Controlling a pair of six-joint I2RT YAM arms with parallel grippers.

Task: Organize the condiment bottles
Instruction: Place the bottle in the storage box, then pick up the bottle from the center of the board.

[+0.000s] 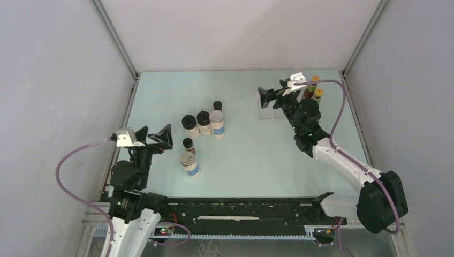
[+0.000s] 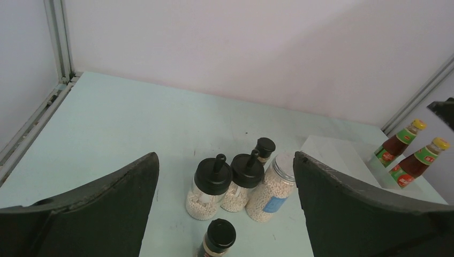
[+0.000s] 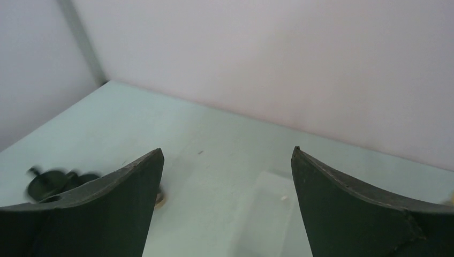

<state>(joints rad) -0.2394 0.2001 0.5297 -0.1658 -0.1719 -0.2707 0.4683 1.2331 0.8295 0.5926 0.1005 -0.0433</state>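
The worktop (image 1: 257, 160) is pale green and walled on three sides.

The left gripper (image 1: 157, 130) hangs near the left edge. Its jaws are spread wide with nothing between them. In the wrist view the left gripper (image 2: 226, 155) frames the bottle group.

The right gripper (image 1: 273, 92) reaches toward the far right corner, over a clear panel (image 1: 266, 112) lying flat there. In its own view the right gripper (image 3: 226, 151) is parted wide and holds nothing; the clear panel shows between the fingers.

Left of centre, one grey-lidded jar (image 1: 217, 123) stands upright at the right end of a tight row. A second grey-lidded jar (image 1: 189, 164) stands apart, nearer the near edge and close to the left gripper.

Completing the row, a black-lidded jar (image 1: 203, 122) stands just beside the grey-lidded one, and another black-lidded jar (image 1: 189, 126) is at the left end. They appear to touch, though I cannot be sure.

One red bottle (image 1: 314, 80) and a second red bottle (image 1: 318, 93), both yellow-capped, stand upright side by side in the far right corner, just right of the right arm's wrist.

A tiny dark jar (image 1: 217, 105) stands behind the row. The other tiny dark jar (image 1: 188, 143) stands between the row and the lone grey-lidded jar.
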